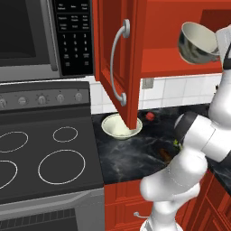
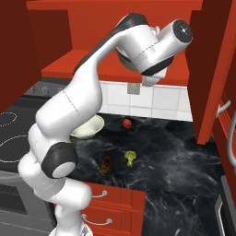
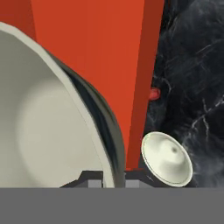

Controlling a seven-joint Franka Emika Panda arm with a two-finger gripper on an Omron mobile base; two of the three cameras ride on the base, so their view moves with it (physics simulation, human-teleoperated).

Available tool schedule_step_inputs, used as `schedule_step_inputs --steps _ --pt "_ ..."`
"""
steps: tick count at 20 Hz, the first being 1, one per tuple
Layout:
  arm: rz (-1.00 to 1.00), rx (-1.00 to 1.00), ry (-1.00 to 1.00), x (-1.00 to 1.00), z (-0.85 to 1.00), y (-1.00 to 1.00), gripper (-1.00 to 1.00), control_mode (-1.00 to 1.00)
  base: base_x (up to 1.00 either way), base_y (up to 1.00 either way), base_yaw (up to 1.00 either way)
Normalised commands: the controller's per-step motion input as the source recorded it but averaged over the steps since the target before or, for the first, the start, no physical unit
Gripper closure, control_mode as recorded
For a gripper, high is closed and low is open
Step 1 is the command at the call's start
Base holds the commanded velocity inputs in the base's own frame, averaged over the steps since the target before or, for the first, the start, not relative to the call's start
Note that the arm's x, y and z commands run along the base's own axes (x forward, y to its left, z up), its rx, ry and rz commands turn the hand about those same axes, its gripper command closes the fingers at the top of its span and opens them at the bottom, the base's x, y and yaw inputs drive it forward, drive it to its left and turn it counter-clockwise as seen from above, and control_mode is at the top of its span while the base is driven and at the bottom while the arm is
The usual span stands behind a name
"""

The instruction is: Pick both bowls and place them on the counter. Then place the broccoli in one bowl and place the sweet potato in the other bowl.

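The open red cabinet door (image 1: 118, 58) hangs just beside and below the gripper (image 3: 114, 177), its lower edge reaching down in front of the shallower whitish bowl (image 1: 121, 126), which sits far below on the black marble counter (image 2: 175, 156). Also far below the gripper on that counter lie a small round red item (image 2: 126, 122), a small green broccoli floret (image 2: 130, 157) and, just beside it, a brown-orange sweet potato (image 2: 105, 164). A stovetop (image 1: 43, 158) with white rings and a microwave (image 1: 45, 36) stand well off to one side. The white arm (image 2: 83, 101) rises tall from the base, elbow bent, hand raised at the open cabinet. The gripper is closed narrowly on the rim of the deeper bowl (image 1: 197, 43), one finger on each side. This bowl is tilted, cream inside, glossy grey outside, held up in the air.
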Motion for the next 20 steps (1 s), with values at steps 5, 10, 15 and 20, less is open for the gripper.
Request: schedule_step_inputs --steps 5,10,15,20 --pt "0.14 0.00 0.00 -0.74 0.00 0.38 1.00 -1.00 0.00 0.00 0.00" --pt "0.14 0.00 0.00 -0.83 -0.06 0.19 1.00 -1.00 0.00 0.00 0.00" --pt "0.14 -0.01 0.00 -0.83 -0.16 0.17 1.00 -1.00 0.00 0.00 0.00" --pt "0.15 -0.08 0.00 -0.78 -0.23 0.26 1.00 -1.00 0.00 0.00 0.00"
